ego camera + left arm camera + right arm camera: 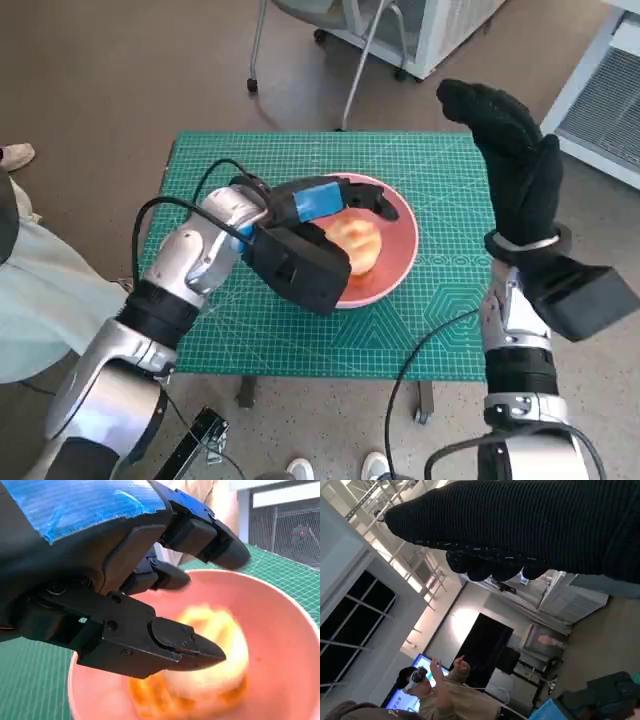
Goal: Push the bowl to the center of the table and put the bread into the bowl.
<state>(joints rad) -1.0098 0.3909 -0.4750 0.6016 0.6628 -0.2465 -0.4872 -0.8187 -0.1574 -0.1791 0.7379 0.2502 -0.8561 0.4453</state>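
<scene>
Spread apart and holding nothing, the black fingers [165, 650] of my left hand [318, 213] hang over the pink bowl [400, 262], with the bread [358, 243] lying in the bowl just below them. In my left wrist view the bread [212, 655] is a pale, blurred round with a browner edge, sitting on the bowl's floor [280, 645] between my lower finger and my upper fingers [215, 542]; I cannot tell whether any fingertip touches it. The bowl stands near the middle of the green cutting mat [250, 330] that covers the small table [425, 395], directly under my left fingers and well to the left of my right ones. Farther right, my right hand [515, 160] in its black knitted glove is raised off the table beside the mat's right edge, its fingers loosely extended and pointing away from me, holding nothing. In my right wrist view the glove [520, 525] is a dark band with its fingers curving slightly, and beyond them a person [445, 695] sits in the room with both hands lifted. Beyond my left fingers, past the table's far edge, the legs of a wheeled chair [300, 50] stand on the floor.
</scene>
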